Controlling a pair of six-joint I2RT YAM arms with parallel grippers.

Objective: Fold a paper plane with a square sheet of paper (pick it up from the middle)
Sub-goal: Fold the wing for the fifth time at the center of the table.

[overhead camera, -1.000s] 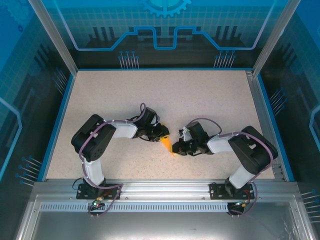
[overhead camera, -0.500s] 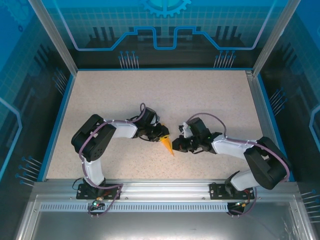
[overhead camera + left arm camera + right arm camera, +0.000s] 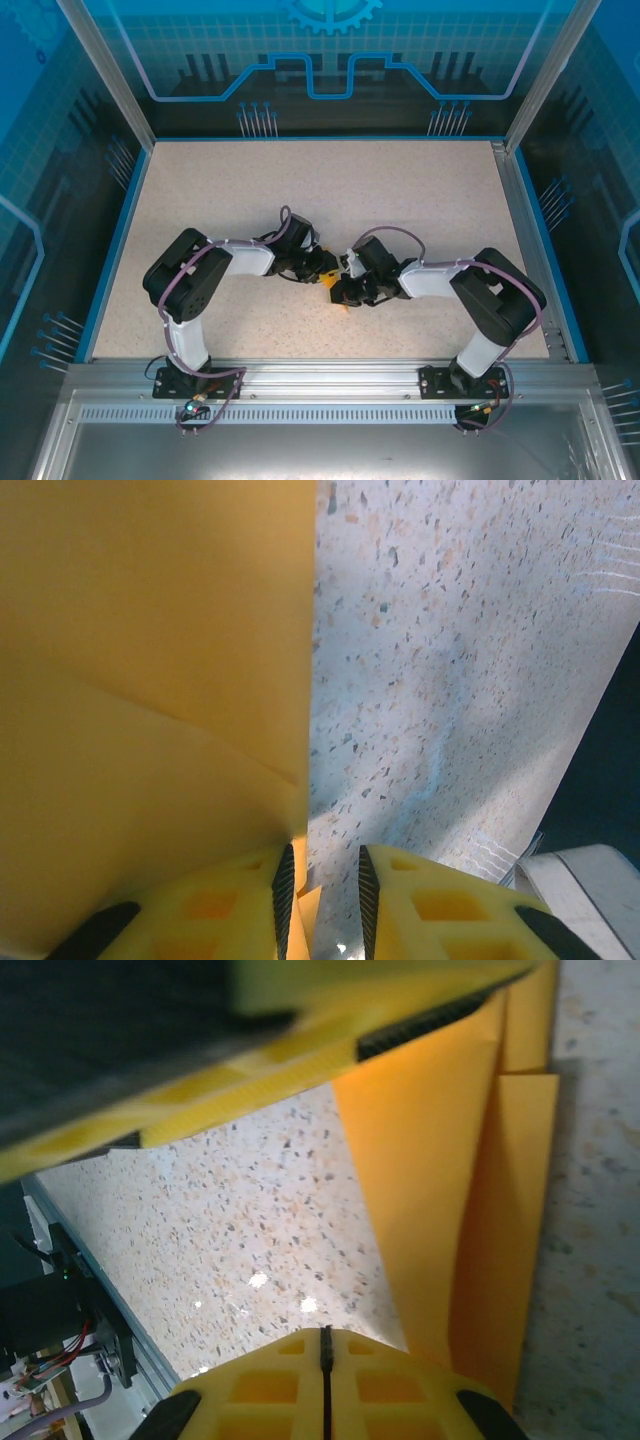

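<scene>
Swung toward 9 o'clock, the clenched right end effector [image 3: 325, 1338] sits beside the folded orange-yellow paper plane [image 3: 440, 1210], just 6 o'clock of worktop [image 3: 400, 200] centre; left end effector [image 3: 320, 865] slightly parted, grip unclear.

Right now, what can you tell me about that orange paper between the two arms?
The paper is thin, plain orange-yellow, and folded: overlapping layers with sharp straight creases, tapering toward one end. It sits on or just above the speckled table, near its middle. The left gripper, jaws slightly apart, has a finger across its edge; the right gripper, shut, is at its narrower end. Whether either pinches it is unclear.
</scene>
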